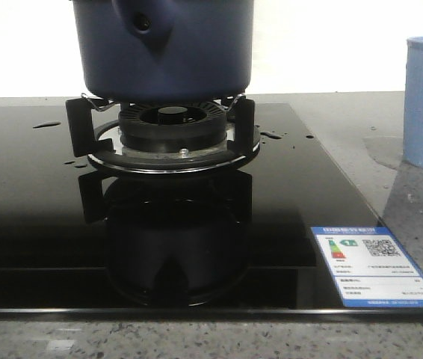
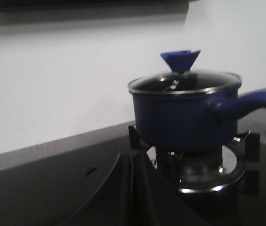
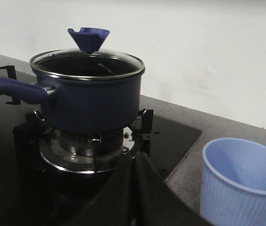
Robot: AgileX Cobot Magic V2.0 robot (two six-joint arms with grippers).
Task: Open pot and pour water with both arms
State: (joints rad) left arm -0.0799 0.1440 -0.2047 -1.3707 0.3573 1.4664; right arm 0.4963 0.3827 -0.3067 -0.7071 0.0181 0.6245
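Two arms, neither yet in contact with anything; the task looks to be at its very start. The pot (image 3: 88,101) sits on the burner grate (image 1: 174,138) of a black glass cooktop (image 1: 39,224), its glass lid (image 3: 87,63) on and seated, blue knob (image 3: 89,38) upright at the centre, long handle (image 2: 253,102) sticking out toward the front. A pale blue ribbed cup (image 3: 243,181) stands on the grey stone surface (image 1: 413,202) just off the cooktop's right side, apart from the pot and empty as far as the right wrist view shows. Step in hand, by judgement: the approach before lifting the lid. The next move likely calls for one arm to close on the knob and lift the lid straight up while the other takes the handle; the pour then has to reach the cup, well to the right. Water droplets lie on the glass near the burner. Left claw (image 2: 132,188) shows only as dark fingers close together, low in its view and held back from the pot at about burner height, nothing between them. Right claw (image 3: 133,190) is likewise dark, fingers near touching, empty, aimed between pot and cup. Neither arm appears in the front view, so both sit well back.
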